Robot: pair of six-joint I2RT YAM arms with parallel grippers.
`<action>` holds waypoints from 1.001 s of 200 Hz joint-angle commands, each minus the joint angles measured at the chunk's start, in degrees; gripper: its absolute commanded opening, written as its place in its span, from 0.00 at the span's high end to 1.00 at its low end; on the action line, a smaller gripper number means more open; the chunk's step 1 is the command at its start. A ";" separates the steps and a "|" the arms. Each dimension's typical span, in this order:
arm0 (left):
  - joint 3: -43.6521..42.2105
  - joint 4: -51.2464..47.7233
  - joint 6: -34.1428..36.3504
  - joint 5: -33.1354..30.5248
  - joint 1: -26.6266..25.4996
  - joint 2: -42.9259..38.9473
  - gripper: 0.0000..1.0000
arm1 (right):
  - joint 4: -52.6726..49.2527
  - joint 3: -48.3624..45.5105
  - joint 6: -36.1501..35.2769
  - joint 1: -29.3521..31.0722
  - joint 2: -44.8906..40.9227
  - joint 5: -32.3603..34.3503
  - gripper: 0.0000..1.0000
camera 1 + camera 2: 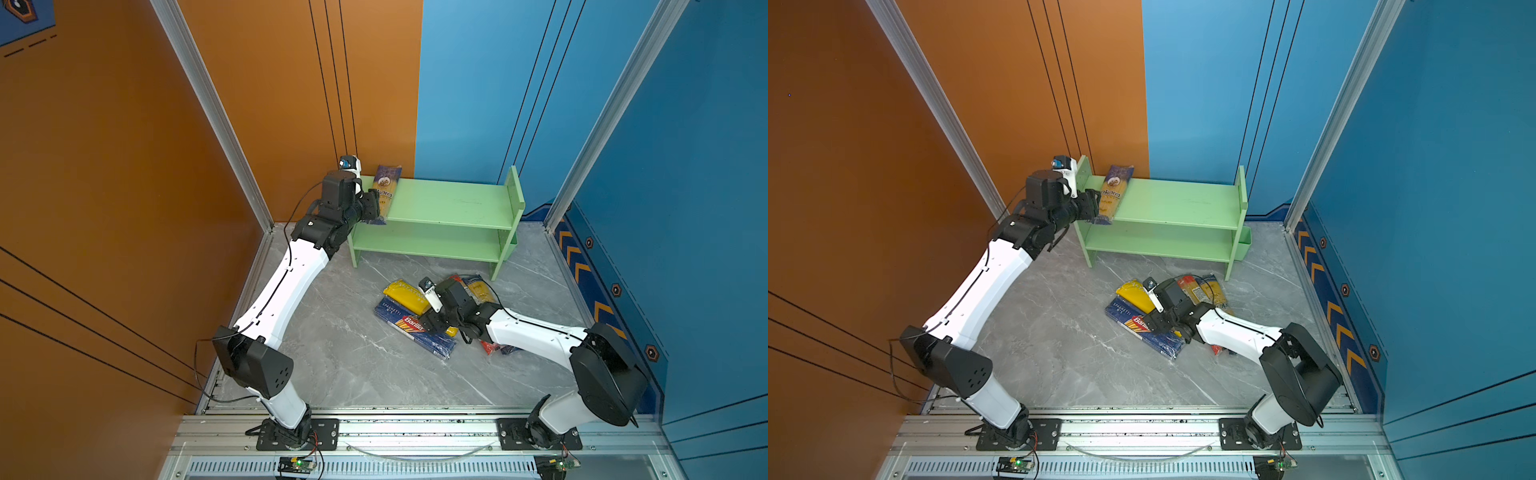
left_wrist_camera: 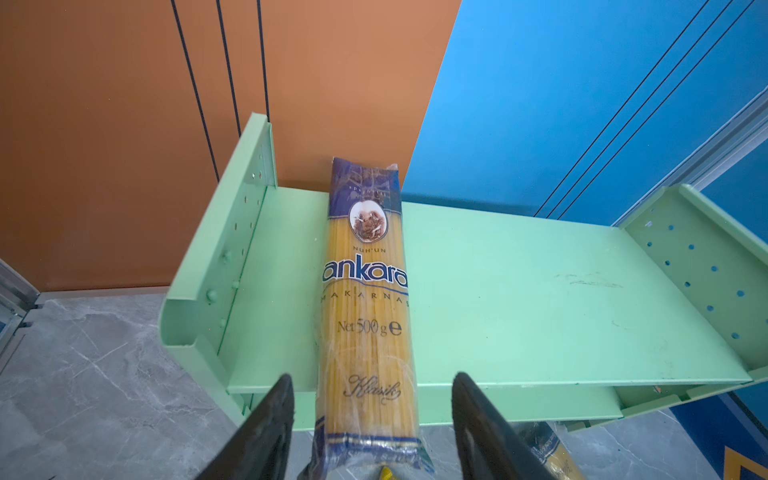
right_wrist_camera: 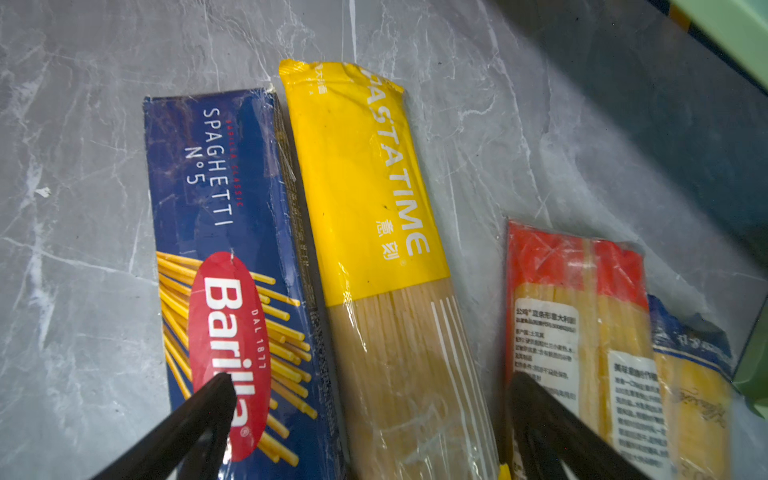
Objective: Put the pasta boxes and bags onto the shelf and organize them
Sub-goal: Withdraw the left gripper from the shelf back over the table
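Where the shelf (image 1: 453, 203) starts on your left, its top tier carries one Ankara pack (image 2: 365, 291), lying front to back near the left side panel (image 2: 232, 249), its near end jutting past the front edge. Your left gripper (image 2: 372, 377) has its jaws spread either side of that end, a gap showing on both sides. Farther right, four packs lie on the floor (image 1: 332, 353) before the shelf: Barilla box (image 3: 216, 208), Pastatime bag (image 3: 357, 187) touching it, red-ended pack (image 3: 573, 291), then a blue pack (image 3: 694, 374). Your right gripper (image 3: 370, 376) hangs over the Pastatime bag, jaws spread wide; you cannot tell whether they touch anything. The right arm (image 1: 536, 332) hides parts of the packs in both top views, and the blue pack is blurred and cut off in the wrist view.
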 commanded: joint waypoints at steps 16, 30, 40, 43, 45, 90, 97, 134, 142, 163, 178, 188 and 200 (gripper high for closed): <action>-7.56 2.72 -0.05 2.77 1.01 -6.30 0.36 | -5.77 -0.07 -0.86 1.33 -1.70 6.97 0.00; -11.39 3.58 -0.99 3.57 1.02 -8.67 0.36 | -7.31 -0.07 -0.22 2.66 -1.31 11.85 0.00; -14.30 4.36 -1.87 4.00 0.91 -10.44 0.37 | -8.45 -0.02 0.16 3.65 -1.01 15.18 0.00; -15.33 4.66 -2.17 4.14 0.91 -10.90 0.37 | -8.80 0.04 0.33 3.88 -0.92 16.25 0.00; -15.95 4.84 -2.39 4.25 0.91 -11.30 0.37 | -9.02 0.05 0.46 4.13 -0.85 16.86 0.00; -30.04 7.84 -6.14 4.96 0.51 -17.99 0.36 | -14.96 0.40 6.20 6.64 -0.15 28.84 0.00; -31.91 7.99 -6.58 4.98 0.56 -18.69 0.36 | -15.30 -0.01 7.08 6.67 -0.65 29.66 0.00; -40.22 8.05 -8.95 6.12 0.49 -20.67 0.37 | -19.00 -1.48 10.98 6.71 -2.43 32.00 0.00; -42.00 8.14 -9.65 6.33 0.46 -21.00 0.37 | -19.72 -1.52 10.87 7.07 -2.36 32.77 0.00; -45.67 8.61 -10.92 7.18 0.05 -21.56 0.36 | -22.82 -0.28 11.38 7.82 -1.15 34.28 0.00; -49.44 8.65 -11.82 7.97 -0.13 -22.01 0.35 | -24.99 1.30 11.98 8.01 0.27 33.70 0.00; -50.98 8.54 -12.38 7.98 -0.40 -22.34 0.35 | -25.79 2.02 11.33 8.48 1.36 33.36 0.00; -52.69 8.76 -12.94 7.71 -0.61 -23.01 0.35 | -26.70 3.15 10.82 9.10 2.78 33.03 0.00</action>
